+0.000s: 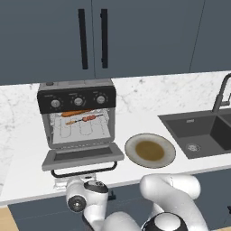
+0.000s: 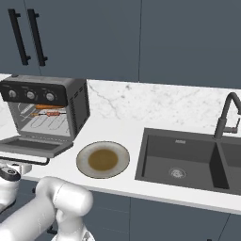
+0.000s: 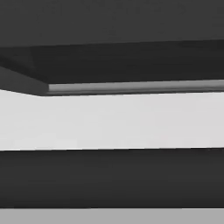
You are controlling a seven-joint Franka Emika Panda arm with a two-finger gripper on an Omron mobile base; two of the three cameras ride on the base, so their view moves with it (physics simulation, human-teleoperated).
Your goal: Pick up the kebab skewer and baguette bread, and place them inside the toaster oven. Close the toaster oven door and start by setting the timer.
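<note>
Resting on the toaster oven [image 1: 76, 118] rack, skewer [image 1: 85, 119] and baguette [image 1: 75, 113] await closing; gripper jaws apart below its dropped door [image 1: 82, 156].

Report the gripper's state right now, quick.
Gripper: its fingers cannot be made out under the grey drop-down toaster oven door; open or shut cannot be told from these frames.
</note>
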